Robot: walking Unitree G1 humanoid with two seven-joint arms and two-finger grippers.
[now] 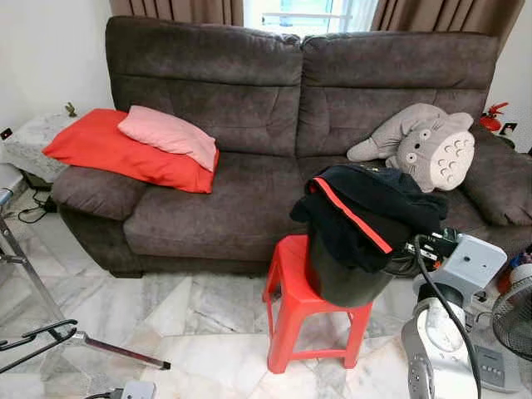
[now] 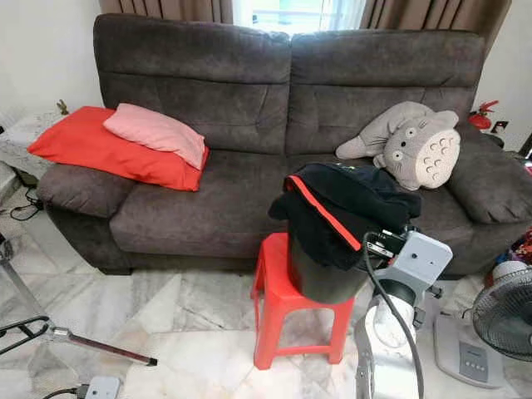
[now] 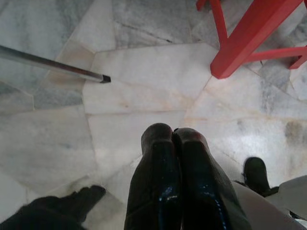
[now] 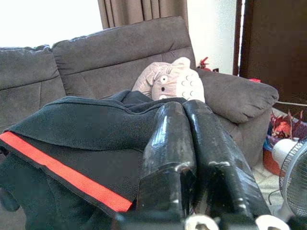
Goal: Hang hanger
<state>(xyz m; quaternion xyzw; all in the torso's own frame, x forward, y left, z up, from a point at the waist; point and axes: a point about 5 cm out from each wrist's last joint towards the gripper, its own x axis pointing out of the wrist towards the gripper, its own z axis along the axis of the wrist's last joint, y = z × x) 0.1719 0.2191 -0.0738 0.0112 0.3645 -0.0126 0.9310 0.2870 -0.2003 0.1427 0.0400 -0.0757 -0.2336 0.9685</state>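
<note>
Black cloth with a red stripe, a garment, lies heaped over a dark bucket on a red stool in front of the grey sofa. No hanger can be made out for certain; a thin black looped shape near a metal rack leg on the marble floor at the robot's left may be one (too slight to tell).

By my reading the task is at its start: nothing is gripped, and the robot is only approaching the pile. The next move calls for parting the right jaws and lowering them into the cloth to find whatever is to be hung.

The right gripper is raised level with the heap, just beside its near edge, jaws pressed together and empty, aimed toward the plush toy behind. The left gripper hangs low, pointing at the floor near the stool's leg, jaws likewise closed on nothing.
</note>
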